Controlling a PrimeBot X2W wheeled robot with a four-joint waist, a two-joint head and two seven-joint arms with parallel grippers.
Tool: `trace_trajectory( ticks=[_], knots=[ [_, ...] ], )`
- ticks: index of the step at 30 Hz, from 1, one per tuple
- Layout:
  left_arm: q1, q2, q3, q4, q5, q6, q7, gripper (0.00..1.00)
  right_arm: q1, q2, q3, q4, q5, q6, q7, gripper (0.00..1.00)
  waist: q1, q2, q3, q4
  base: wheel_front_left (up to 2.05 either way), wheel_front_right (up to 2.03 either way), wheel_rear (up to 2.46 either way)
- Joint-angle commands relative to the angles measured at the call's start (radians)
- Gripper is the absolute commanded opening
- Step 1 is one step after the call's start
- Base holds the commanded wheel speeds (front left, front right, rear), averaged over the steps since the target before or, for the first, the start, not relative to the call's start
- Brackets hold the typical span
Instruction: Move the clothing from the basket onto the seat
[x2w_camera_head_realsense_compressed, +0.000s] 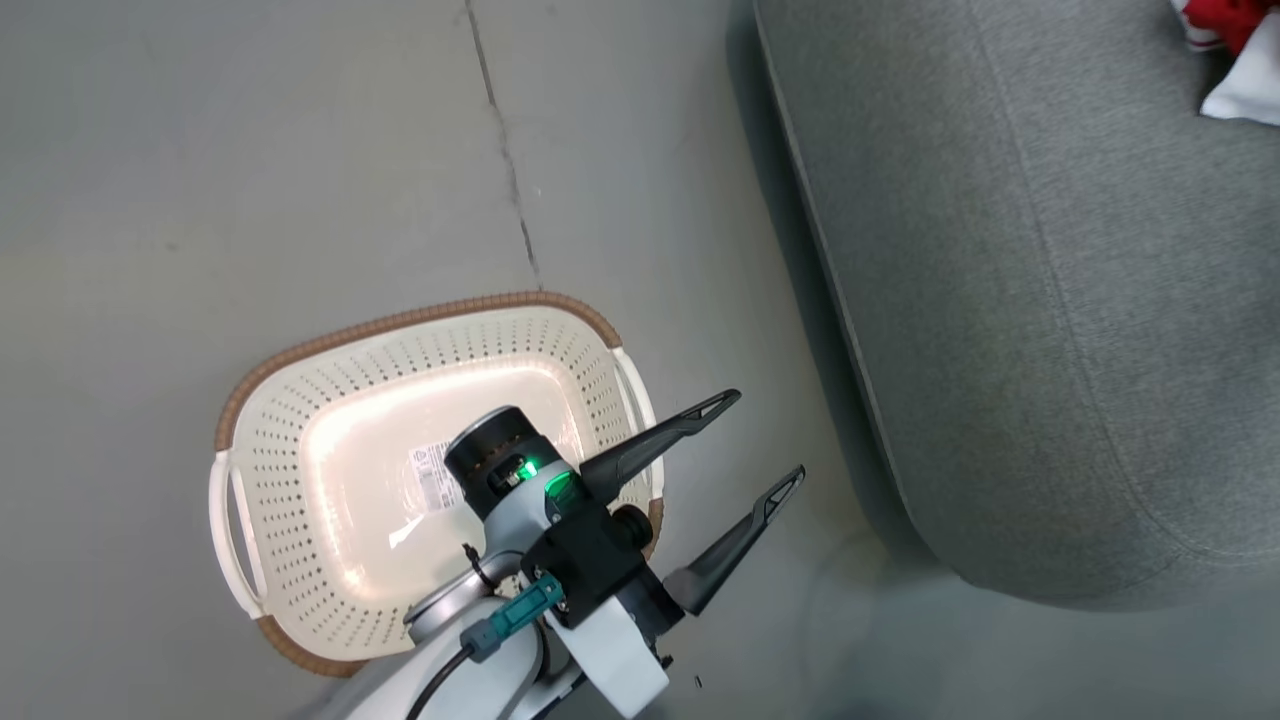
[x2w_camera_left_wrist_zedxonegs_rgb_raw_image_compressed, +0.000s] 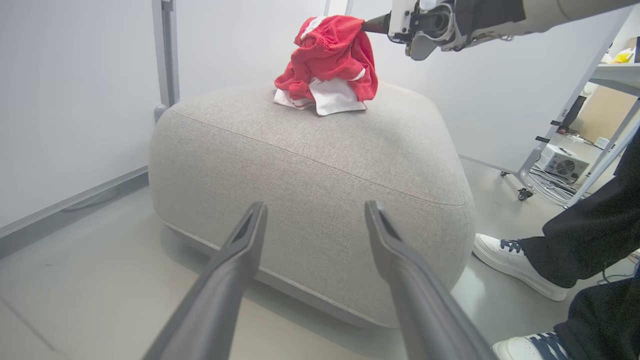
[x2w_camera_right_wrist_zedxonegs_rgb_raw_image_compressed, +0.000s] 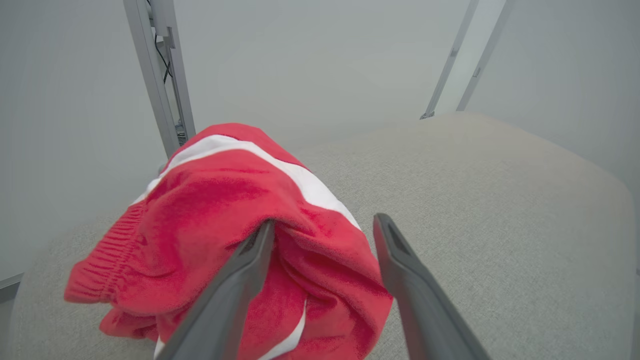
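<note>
cream-white perforated plastic laundry basket (x2w_camera_head_realsense_compressed: 280, 480) sitting on the grey floor (x2w_camera_head_realsense_compressed: 250, 150) just left of the big grey fabric cushion seat (x2w_camera_head_realsense_compressed: 1050, 300), bunched red-and-white clothing (x2w_camera_left_wrist_zedxonegs_rgb_raw_image_compressed: 330, 65) lying on top of the seat, left gripper (x2w_camera_head_realsense_compressed: 768, 432) hanging over the basket's seat-side end

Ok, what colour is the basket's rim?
Brown, woven-looking rim on the cream basket; clearest in the head view.

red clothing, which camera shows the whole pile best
The left wrist view: the whole red clothing pile, heaped on the grey seat. The right wrist view crops it close up; the head view catches a scrap at its top right corner.
</note>
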Motion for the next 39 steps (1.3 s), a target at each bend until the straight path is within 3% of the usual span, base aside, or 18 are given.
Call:
trace_trajectory(
  ticks=[1,8,12,30,39],
  knots=[
    [0.022,-0.001,0.0,0.004,-0.006,-0.001,0.0,1.0,0.023,-0.003,0.011,-0.004,-0.002,0.0,-0.005,1.0,0.0,0.0,-0.052,-0.008,0.0,0.0,0.0],
    [0.05,-0.029,-0.003,-0.006,-0.004,-0.001,0.0,1.0,0.066,-0.028,0.082,-0.009,0.021,0.0,-0.005,1.0,0.0,0.0,-0.171,-0.01,0.0,0.0,0.0],
    [0.086,-0.064,0.023,-0.015,-0.014,-0.001,0.0,1.0,0.101,-0.036,0.129,-0.074,0.057,0.0,-0.005,1.0,0.0,0.0,-0.253,0.001,0.0,0.0,0.0],
    [0.251,-0.133,0.159,-0.041,-0.022,-0.001,0.0,1.0,0.488,-0.022,0.372,-0.693,0.316,0.0,-0.005,1.0,0.0,0.0,-0.497,0.121,0.0,0.0,0.0],
    [0.315,-0.139,0.265,-0.049,-0.013,-0.001,0.0,1.0,0.74,0.068,0.392,-0.931,0.373,0.0,-0.005,1.0,0.0,0.0,-0.569,0.21,0.0,0.0,0.0]
  ],
)
